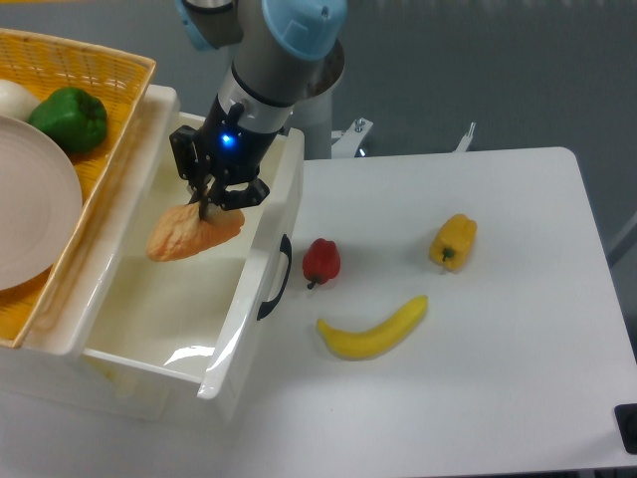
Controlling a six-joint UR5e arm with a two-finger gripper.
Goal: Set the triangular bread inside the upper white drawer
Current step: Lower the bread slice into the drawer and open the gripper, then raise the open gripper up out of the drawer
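From my remote seat, nearest to me is the front wall of the large glossy white plastic drawer (pixel 234 344), pulled open, its black curved handle (pixel 276 278) facing the white desk (pixel 478 378). Right of that handle on the desk lies a curved yellow banana (pixel 372 330). Beyond the banana, just beside the handle, sits a small red bell pepper (pixel 320 261), and well to the right of the drawer a small yellow bell pepper (pixel 453 241).

Over the drawer's open cavity I see the black two-finger pincer (pixel 206 202) clamped on the upper edge of the tan-orange wedge-shaped bread (pixel 192 230). The bread hangs tilted inside the drawer's outline, toward its far half; I cannot tell whether it touches the floor of the drawer.

Left of the drawer, overlapping its left rim, stands a woven yellow basket (pixel 109 75) holding a round pale plate (pixel 30 204), a green bell pepper (pixel 70 118) and a white rounded item (pixel 14 98) at the frame's edge.
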